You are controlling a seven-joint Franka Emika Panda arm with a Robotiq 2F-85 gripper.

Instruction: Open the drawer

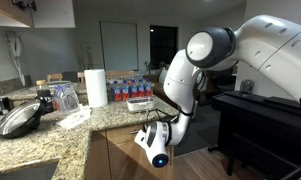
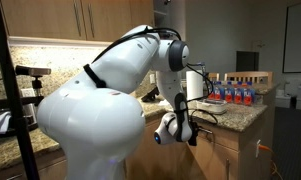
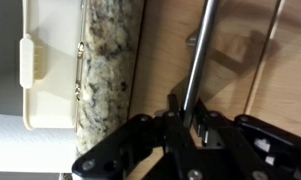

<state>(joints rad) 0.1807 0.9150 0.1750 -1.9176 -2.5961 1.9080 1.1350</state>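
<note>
Black gripper (image 3: 188, 115) metal fills the bottom of the wrist view. Its jaws are closed around the round silver bar handle (image 3: 202, 50), apparently gripping it. The handle sits on the smooth light-wood drawer (image 3: 240, 70), beside the speckled granite counter (image 3: 110, 80). In both exterior views the gripper (image 1: 155, 140) (image 2: 180, 128) hangs just below that counter's edge, against the drawer front.

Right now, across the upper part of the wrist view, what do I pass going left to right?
White container, granite counter edge, wood drawer front, silver bar handle, thin seam in the wood at far right. The gripper overlaps the handle lower down, so I leave it out.
</note>
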